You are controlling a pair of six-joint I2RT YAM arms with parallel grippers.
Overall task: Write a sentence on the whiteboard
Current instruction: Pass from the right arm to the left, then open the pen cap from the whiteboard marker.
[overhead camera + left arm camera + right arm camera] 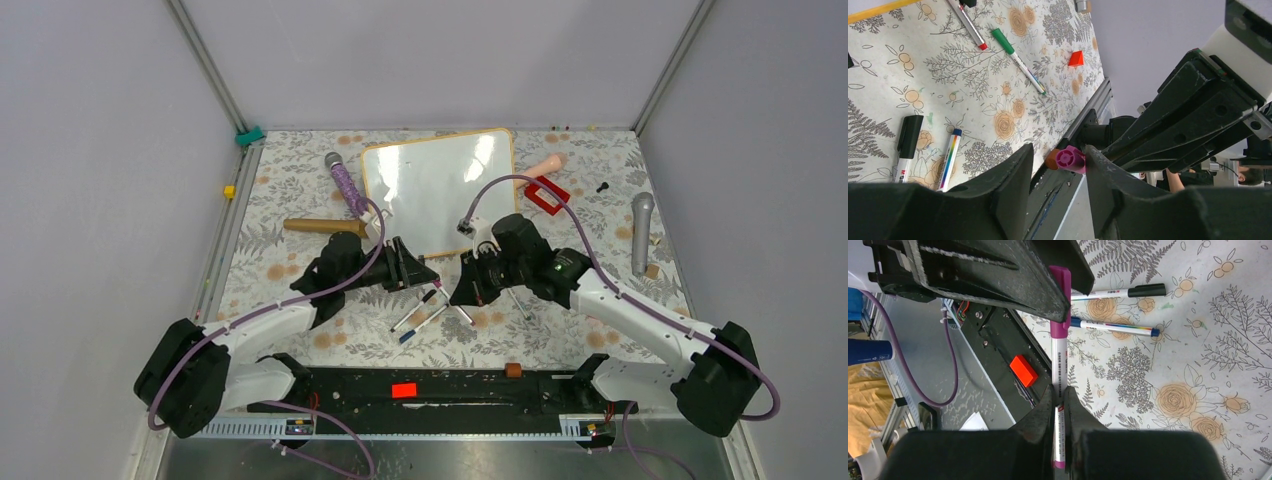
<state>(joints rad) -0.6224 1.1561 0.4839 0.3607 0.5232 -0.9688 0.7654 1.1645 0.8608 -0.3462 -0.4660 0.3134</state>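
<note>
Just before the whiteboard (pixel 430 190), the right gripper (pixel 1060 395) pinches the magenta marker (pixel 1059 355) steady, apparently so the left gripper (pixel 1058 152), jaws spread, can pull its cap (pixel 1068 159).

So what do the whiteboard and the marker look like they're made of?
Whiteboard: glossy white panel, seemingly coated, since it mirrors the light; frame looks like pale wood. Marker: smooth plastic by its look, white printed barrel, magenta cap.

Tight middle
The left pincer (pixel 424 275) and right pincer (pixel 466 289) block the near edge of the white orange-framed whiteboard (pixel 430 180); loose marker pens (pixel 428 312) litter the floral counter (pixel 290 195) beside them. Its far half lies open.
</note>
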